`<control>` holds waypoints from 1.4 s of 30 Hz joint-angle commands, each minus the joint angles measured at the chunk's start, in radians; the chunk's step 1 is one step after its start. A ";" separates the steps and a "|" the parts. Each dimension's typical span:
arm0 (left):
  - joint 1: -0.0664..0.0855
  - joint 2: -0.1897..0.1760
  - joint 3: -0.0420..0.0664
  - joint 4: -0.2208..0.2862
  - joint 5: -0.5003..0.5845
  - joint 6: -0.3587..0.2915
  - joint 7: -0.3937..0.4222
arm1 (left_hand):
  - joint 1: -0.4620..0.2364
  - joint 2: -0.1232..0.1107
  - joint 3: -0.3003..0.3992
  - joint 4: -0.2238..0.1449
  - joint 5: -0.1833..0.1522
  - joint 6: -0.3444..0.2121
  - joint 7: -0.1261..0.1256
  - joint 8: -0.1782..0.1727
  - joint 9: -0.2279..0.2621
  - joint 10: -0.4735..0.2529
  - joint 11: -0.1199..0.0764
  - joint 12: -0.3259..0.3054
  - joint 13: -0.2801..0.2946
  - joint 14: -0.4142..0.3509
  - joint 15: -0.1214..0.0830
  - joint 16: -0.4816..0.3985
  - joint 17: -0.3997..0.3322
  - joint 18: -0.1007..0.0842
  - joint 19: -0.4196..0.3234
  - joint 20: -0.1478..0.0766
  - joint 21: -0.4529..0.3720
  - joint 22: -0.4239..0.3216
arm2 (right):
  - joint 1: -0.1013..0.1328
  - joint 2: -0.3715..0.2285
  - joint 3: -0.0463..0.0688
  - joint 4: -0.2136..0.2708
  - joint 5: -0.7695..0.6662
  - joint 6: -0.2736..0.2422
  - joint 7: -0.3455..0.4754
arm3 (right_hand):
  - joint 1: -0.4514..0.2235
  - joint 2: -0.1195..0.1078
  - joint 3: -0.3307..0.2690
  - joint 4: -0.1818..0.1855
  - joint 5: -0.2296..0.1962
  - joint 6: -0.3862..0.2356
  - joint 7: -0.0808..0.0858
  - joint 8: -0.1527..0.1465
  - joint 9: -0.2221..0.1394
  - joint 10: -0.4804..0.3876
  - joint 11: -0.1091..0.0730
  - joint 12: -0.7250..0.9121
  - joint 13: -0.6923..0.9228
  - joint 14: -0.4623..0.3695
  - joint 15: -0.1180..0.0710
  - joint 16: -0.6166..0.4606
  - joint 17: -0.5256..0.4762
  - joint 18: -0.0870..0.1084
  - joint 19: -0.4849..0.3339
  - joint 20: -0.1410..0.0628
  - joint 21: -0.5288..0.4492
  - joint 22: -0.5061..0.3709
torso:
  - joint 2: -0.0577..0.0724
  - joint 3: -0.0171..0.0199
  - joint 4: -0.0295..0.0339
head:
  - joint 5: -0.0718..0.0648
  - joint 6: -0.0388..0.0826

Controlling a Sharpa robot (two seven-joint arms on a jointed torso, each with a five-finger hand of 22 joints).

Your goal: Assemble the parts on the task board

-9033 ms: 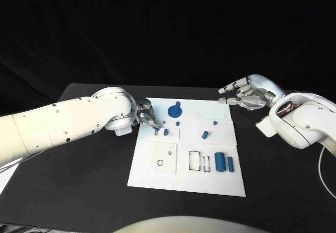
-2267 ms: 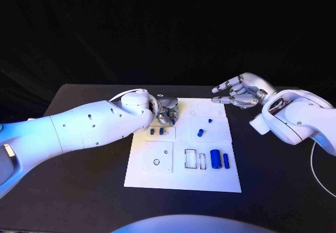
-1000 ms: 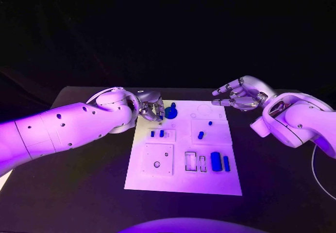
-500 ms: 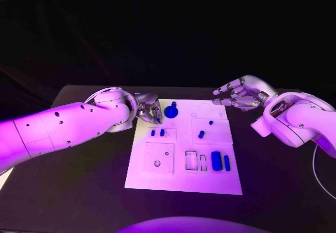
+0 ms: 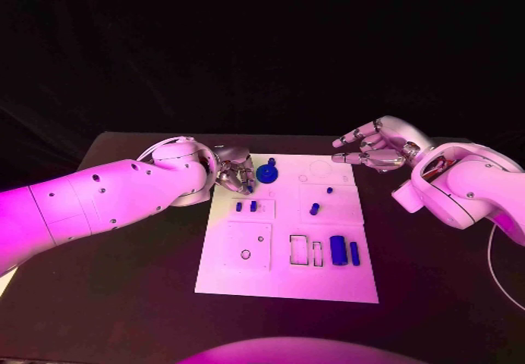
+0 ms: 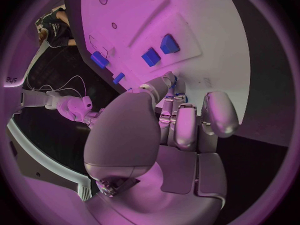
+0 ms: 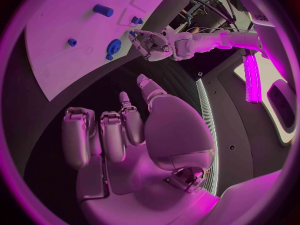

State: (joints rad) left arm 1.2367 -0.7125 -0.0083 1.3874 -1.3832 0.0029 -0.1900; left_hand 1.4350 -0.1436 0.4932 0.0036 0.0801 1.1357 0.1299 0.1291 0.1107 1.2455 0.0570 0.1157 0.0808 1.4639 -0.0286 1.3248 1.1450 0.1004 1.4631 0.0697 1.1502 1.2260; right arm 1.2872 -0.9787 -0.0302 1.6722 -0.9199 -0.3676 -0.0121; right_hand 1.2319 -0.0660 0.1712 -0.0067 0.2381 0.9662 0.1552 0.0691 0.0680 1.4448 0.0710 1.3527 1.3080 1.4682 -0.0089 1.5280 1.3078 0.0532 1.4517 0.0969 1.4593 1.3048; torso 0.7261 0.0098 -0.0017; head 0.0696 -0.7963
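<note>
The white task board (image 5: 287, 277) lies in the middle of the table. On it are a blue gear-shaped part (image 5: 268, 176), two small blue blocks (image 5: 245, 206), a short blue peg (image 5: 314, 208) and a blue cylinder (image 5: 338, 250). My left hand (image 5: 233, 176) hovers at the board's far left corner, just left of the gear part. Its fingers are curled against the thumb, and in the left wrist view a bit of blue (image 6: 175, 79) shows pinched at the fingertips. My right hand (image 5: 372, 152) hangs over the far right corner with its fingers apart, holding nothing.
Black table (image 5: 131, 258) surrounds the board on all sides. Empty rectangular slots (image 5: 300, 251) and a square plate with holes (image 5: 247, 246) sit in the board's near half. A thin blue bar (image 5: 353, 254) lies beside the cylinder.
My left hand has drawn back left off the gear part, which it covered earlier, and now stays beside it. The right hand has held still.
</note>
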 commanded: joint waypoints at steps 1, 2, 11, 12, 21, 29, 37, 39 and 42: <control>-0.001 0.004 0.000 -0.001 -0.006 0.028 -0.008 | -0.008 0.001 0.007 0.001 0.004 0.000 0.007 -0.007 -0.001 -0.001 0.007 -0.005 -0.001 0.034 0.006 0.007 0.002 -0.014 0.016 0.003 0.004 0.002 | -0.001 0.001 0.000 0.001 -0.002 0.013 0.006 | -0.001 0.009 -0.006 0.002 0.006 0.004 -0.001 -0.001 0.001 -0.001 -0.005 -0.004 0.105 0.082 -0.001 -0.005 0.175 0.002 -0.008 -0.002 -0.007 -0.001 | 0.000 -0.0001 -0.0004 | 0.001 -0.001; -0.001 0.005 -0.001 -0.002 -0.009 0.031 -0.011 | -0.009 0.000 0.008 0.001 0.004 0.000 0.007 -0.007 -0.001 -0.001 0.007 -0.006 -0.001 0.034 0.006 0.007 0.003 -0.014 0.016 0.003 0.005 0.002 | -0.001 0.001 0.000 0.001 -0.002 0.013 0.006 | -0.001 0.009 -0.006 0.002 0.006 0.004 -0.001 -0.001 0.001 -0.001 -0.005 -0.004 0.105 0.082 -0.001 -0.005 0.175 0.002 -0.008 -0.002 -0.007 -0.001 | 0.000 0.0000 -0.0006 | 0.001 -0.001; -0.002 0.020 -0.006 -0.020 -0.028 0.044 -0.028 | -0.012 -0.002 0.011 -0.001 0.004 -0.003 0.008 -0.012 -0.003 -0.004 0.009 -0.012 -0.002 0.034 0.007 0.008 0.002 -0.014 0.015 0.004 0.005 0.003 | -0.001 0.000 0.000 0.002 -0.002 0.014 0.005 | -0.001 0.009 -0.006 0.002 0.006 0.004 -0.001 -0.001 0.001 -0.001 -0.005 -0.004 0.105 0.082 -0.001 -0.005 0.175 0.002 -0.008 -0.002 -0.007 -0.001 | 0.000 -0.0002 -0.0006 | 0.001 -0.002; -0.002 0.022 -0.006 -0.021 -0.030 0.044 -0.028 | -0.012 -0.002 0.012 -0.001 0.004 -0.003 0.008 -0.013 -0.004 -0.004 0.009 -0.013 -0.002 0.033 0.007 0.008 0.001 -0.014 0.015 0.004 0.005 0.003 | -0.001 0.000 0.000 0.002 -0.002 0.014 0.005 | -0.001 0.009 -0.006 0.002 0.006 0.004 -0.001 -0.001 0.001 -0.001 -0.005 -0.004 0.105 0.082 -0.001 -0.005 0.175 0.002 -0.008 -0.002 -0.007 -0.001 | 0.000 0.0000 -0.0008 | 0.000 -0.003; -0.004 0.031 -0.007 -0.026 -0.036 0.041 -0.033 | -0.013 -0.002 0.014 -0.003 0.004 -0.005 0.008 -0.015 -0.005 -0.005 0.009 -0.016 -0.003 0.033 0.008 0.009 0.002 -0.015 0.015 0.004 0.007 0.006 | -0.001 0.000 0.000 0.002 -0.002 0.017 0.004 | -0.001 0.009 -0.006 0.002 0.006 0.004 -0.001 -0.001 0.001 -0.001 -0.005 -0.004 0.105 0.082 -0.001 -0.005 0.175 0.002 -0.008 -0.002 -0.007 -0.001 | 0.000 0.0004 0.0000 | -0.001 -0.005; -0.004 0.031 -0.007 -0.027 -0.037 0.041 -0.041 | -0.032 -0.018 0.022 -0.007 0.004 -0.038 0.024 -0.046 -0.019 -0.027 0.023 -0.043 -0.007 0.030 0.018 0.008 -0.009 -0.015 0.011 0.012 0.006 0.007 | -0.001 -0.001 0.000 0.002 -0.002 0.017 0.004 | -0.001 0.009 -0.006 0.002 0.006 0.004 -0.001 -0.001 0.001 -0.001 -0.005 -0.004 0.105 0.082 -0.001 -0.005 0.175 0.002 -0.008 -0.002 -0.007 -0.001 | -0.001 0.0002 -0.0001 | -0.001 -0.005; -0.004 0.027 -0.007 -0.023 -0.038 0.017 -0.048 | -0.052 -0.045 0.031 -0.010 0.004 -0.141 0.017 -0.069 -0.047 -0.054 0.021 -0.053 -0.012 0.025 0.018 0.001 -0.031 -0.012 0.010 0.016 0.000 0.006 | -0.001 -0.002 0.000 -0.001 -0.002 0.016 0.003 | -0.001 0.009 -0.007 0.002 0.006 0.004 -0.001 -0.001 0.001 -0.005 -0.005 -0.010 0.101 0.082 -0.001 -0.007 0.171 0.003 -0.010 -0.002 -0.009 -0.005 | -0.001 -0.0002 -0.0002 | -0.001 -0.002; -0.004 0.025 -0.007 -0.022 -0.038 0.009 -0.049 | -0.056 -0.050 0.032 -0.010 0.004 -0.161 0.015 -0.069 -0.048 -0.066 0.022 -0.054 -0.013 0.024 0.018 0.000 -0.036 -0.011 0.009 0.016 -0.003 0.005 | -0.001 -0.002 0.000 -0.003 -0.002 0.019 0.001 | 0.000 0.009 -0.008 0.002 0.006 0.004 -0.001 -0.001 0.001 -0.009 -0.005 -0.017 0.096 0.080 -0.001 -0.010 0.166 0.003 -0.011 -0.002 -0.009 -0.006 | -0.001 -0.0006 0.0000 | -0.001 -0.003; -0.005 0.022 -0.007 -0.020 -0.038 -0.002 -0.050 | -0.060 -0.054 0.032 -0.011 0.004 -0.184 0.012 -0.069 -0.048 -0.086 0.025 -0.054 -0.015 0.023 0.020 -0.002 -0.043 -0.010 0.008 0.018 -0.009 0.001 | -0.001 -0.002 0.000 -0.008 -0.003 0.028 -0.006 | 0.006 0.010 -0.013 0.003 0.006 0.002 -0.002 -0.002 0.000 -0.053 -0.006 -0.092 0.043 0.072 -0.002 -0.028 0.136 0.004 -0.012 -0.002 -0.012 -0.010 | -0.001 -0.0006 0.0001 | -0.001 -0.002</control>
State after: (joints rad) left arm 1.2330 -0.6900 -0.0153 1.3661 -1.4141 0.0192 -0.2301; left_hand 1.3768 -0.1940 0.5191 -0.0057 0.0802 0.9566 0.1408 0.0628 0.0634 1.1635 0.0810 0.0660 0.0665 1.4655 -0.0121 1.3287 1.1035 0.1009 1.4667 0.0808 1.1462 1.2276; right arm 1.2871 -0.9810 -0.0301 1.6669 -0.9192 -0.3615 -0.0137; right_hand 1.2332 -0.0647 0.1645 -0.0038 0.2381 0.9661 0.1550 0.0691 0.0680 1.3999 0.0663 1.2725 1.3074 1.4681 -0.0089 1.5029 1.3074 0.0532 1.4480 0.0932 1.4507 1.2958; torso 0.7255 0.0094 -0.0016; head 0.0690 -0.7988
